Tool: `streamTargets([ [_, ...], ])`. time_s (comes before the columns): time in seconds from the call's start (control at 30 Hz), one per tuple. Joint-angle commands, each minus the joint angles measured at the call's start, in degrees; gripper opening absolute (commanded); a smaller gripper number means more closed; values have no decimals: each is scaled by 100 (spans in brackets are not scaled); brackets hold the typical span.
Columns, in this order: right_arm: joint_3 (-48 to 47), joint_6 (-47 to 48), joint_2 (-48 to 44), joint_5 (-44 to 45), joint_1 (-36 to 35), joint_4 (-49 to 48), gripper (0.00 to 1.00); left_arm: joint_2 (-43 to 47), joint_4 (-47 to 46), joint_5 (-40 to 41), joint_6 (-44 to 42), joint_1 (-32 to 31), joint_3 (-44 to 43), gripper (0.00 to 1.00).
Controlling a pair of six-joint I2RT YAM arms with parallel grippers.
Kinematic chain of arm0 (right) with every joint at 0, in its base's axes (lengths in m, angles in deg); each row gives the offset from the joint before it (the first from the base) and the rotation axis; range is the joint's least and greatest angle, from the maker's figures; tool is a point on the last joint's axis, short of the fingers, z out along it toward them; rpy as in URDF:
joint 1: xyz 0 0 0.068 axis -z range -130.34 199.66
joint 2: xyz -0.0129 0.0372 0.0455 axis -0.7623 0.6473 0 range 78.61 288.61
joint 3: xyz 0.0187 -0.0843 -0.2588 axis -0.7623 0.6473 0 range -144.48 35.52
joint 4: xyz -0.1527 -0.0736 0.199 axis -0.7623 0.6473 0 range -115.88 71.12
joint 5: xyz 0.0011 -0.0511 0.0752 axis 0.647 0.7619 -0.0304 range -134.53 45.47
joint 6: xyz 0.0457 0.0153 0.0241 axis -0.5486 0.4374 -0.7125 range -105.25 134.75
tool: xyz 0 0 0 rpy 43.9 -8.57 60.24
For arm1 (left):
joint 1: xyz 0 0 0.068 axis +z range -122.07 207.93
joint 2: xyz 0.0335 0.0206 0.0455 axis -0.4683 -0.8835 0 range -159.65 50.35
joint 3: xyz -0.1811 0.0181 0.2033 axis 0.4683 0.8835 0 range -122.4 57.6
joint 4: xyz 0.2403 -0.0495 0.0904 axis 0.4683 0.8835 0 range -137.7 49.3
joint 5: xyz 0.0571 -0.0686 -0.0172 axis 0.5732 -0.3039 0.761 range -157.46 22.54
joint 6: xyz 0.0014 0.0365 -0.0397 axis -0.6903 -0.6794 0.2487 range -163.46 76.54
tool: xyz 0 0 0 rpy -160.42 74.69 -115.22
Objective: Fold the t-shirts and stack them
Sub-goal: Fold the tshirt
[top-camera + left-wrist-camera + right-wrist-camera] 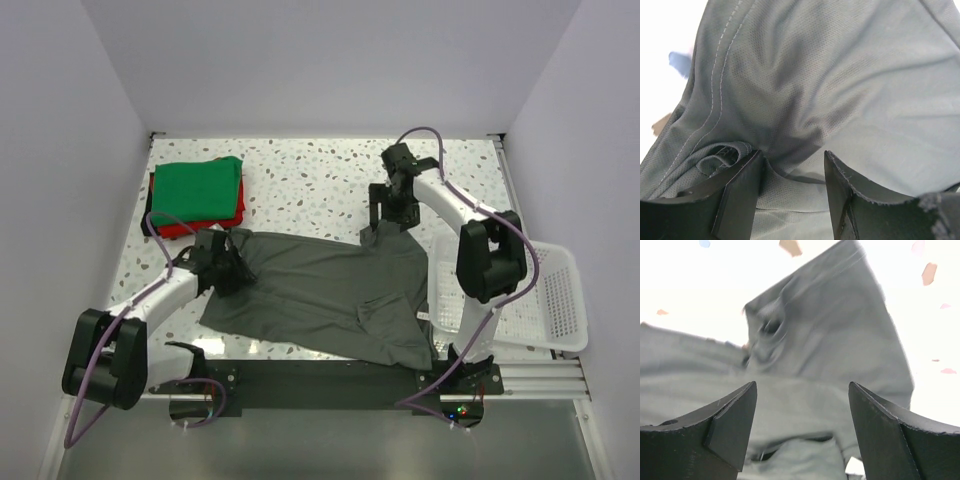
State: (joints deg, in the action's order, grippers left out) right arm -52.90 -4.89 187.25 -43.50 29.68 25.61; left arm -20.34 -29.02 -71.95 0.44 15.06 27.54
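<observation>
On the speckled worktop (310, 175) we see the charcoal-grey t-shirt (320, 290) spread open in the middle, not yet folded and creased along its near edge. At the far left corner the green t-shirt (200, 188) sits folded on the red t-shirt (180, 228), well apart from the white mesh basket (560, 300) at the right edge.

We judge the main risk to be an uneven grasp. If one claw takes several bunched layers and the other only a single hem, the fold will go over crooked or the whole shirt will slide. A lift started before both sides are caught would drag the cloth into a heap.

The right arm (455, 205) reaches far forward, bent back over the shirt's far right sleeve. The left arm (150, 300) lies low, stretched toward the far left corner.

The right claw (388, 215) hangs just above the sleeve, spread wide and holding nothing. The left claw (232, 272) is pressed down into the cloth, its jaws apart with a ridge of hem bulging between them, not pinched.
</observation>
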Motion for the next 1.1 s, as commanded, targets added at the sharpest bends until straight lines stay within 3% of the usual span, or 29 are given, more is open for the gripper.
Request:
streamTargets([
  [0.0,-298,4,227,265,187,-533,77,11,1208,124,189,-23,150,58],
  [0.33,-1052,118,1184,-50,619,-1255,74,696,1831,229,550,-58,326,59],
  [0.57,-1599,346,1792,-621,637,-1254,69,1172,2158,431,690,-58,-314,64],
  [0.87,-1634,478,1977,-1158,619,-1404,61,452,1982,888,445,-32,-1545,71],
  [1.07,-1468,654,1951,-1203,610,-1334,53,3,1745,836,111,389,-1792,71],
])
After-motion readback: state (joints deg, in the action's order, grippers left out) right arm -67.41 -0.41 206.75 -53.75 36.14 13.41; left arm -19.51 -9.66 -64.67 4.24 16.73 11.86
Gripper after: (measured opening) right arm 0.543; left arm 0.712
